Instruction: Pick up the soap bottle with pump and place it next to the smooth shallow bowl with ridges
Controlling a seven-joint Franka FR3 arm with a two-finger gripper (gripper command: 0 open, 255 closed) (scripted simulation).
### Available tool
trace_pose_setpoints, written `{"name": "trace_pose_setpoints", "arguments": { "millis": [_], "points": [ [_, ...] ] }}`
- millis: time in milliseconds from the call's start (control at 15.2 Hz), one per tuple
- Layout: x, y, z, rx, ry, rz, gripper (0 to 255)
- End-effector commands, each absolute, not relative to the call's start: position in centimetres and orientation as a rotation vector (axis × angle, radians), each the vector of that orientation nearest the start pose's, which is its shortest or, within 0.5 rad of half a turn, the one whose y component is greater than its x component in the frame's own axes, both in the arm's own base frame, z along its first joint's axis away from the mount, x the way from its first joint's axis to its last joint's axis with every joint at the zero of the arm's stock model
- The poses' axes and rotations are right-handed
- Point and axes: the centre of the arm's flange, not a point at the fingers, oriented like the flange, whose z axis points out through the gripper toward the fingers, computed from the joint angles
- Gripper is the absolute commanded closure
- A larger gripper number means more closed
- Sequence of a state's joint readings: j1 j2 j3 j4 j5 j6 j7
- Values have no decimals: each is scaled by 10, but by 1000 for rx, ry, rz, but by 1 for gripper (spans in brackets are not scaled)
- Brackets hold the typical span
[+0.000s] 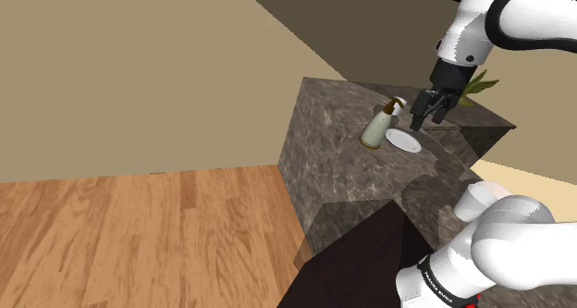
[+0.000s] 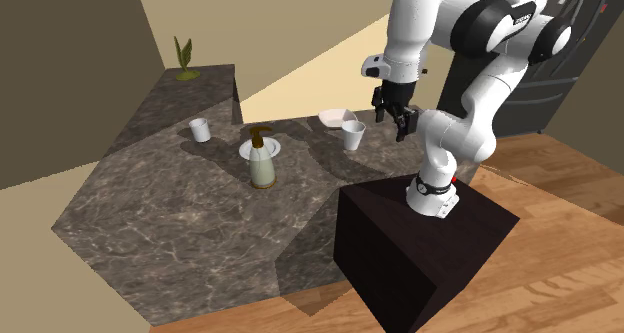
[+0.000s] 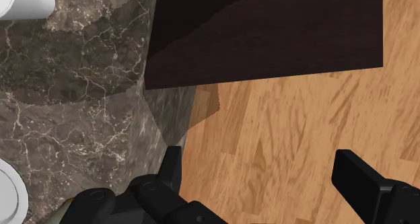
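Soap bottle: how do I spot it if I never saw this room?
Find the big dark marbled counter. Near its middle, beside a flat white dish, stands the soap bottle. It alone has a brown pump; the cups nearby are plain white.

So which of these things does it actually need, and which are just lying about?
Needed: soap bottle; gripper; one of two white pieces, the flat dish by the bottle or the bowl farther off, I cannot tell which.
Lying about: two white cups; plant.
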State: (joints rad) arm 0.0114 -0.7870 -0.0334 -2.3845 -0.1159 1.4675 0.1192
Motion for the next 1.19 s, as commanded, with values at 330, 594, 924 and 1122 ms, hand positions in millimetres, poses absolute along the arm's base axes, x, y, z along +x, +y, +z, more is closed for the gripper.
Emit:
{"name": "trace_pose_setpoints", "arguments": {
  "millis": [330,594,924,1122],
  "points": [
    [326,-78,555,-3220,230,173,0],
    [351,-122,543,-3214,240,150,0],
    [383,-177,528,-3206,253,120,0],
    [402,-210,520,-3201,261,103,0]
  ]
}}
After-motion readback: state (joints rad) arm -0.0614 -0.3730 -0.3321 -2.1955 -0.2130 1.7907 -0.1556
